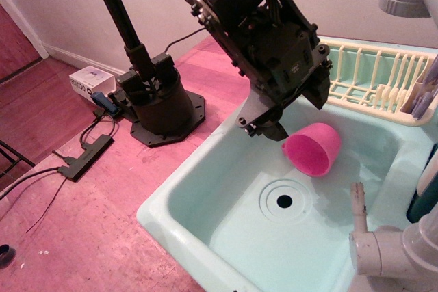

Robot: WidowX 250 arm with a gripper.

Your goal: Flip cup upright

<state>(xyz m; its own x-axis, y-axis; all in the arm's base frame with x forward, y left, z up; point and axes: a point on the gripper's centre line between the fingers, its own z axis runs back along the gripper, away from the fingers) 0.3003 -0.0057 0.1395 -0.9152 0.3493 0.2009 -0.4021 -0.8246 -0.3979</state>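
Observation:
The pink cup (313,148) is in the pale green sink (185,200), near its back wall, right of and behind the drain. It is tipped on its side with the wide rim facing down and to the left; its handle does not show. My black gripper (291,113) hangs just above and left of the cup, its jaws spread apart. The left fingertip (268,130) is close to the cup's rim; I cannot tell if it touches. Nothing is held between the fingers.
The drain (284,201) is in the sink floor. A white tap (383,247) stands at the front right. A cream dish rack (373,76) sits behind the sink. The arm's base (159,111), a power strip (85,156) and a box (89,81) are on the pink table to the left.

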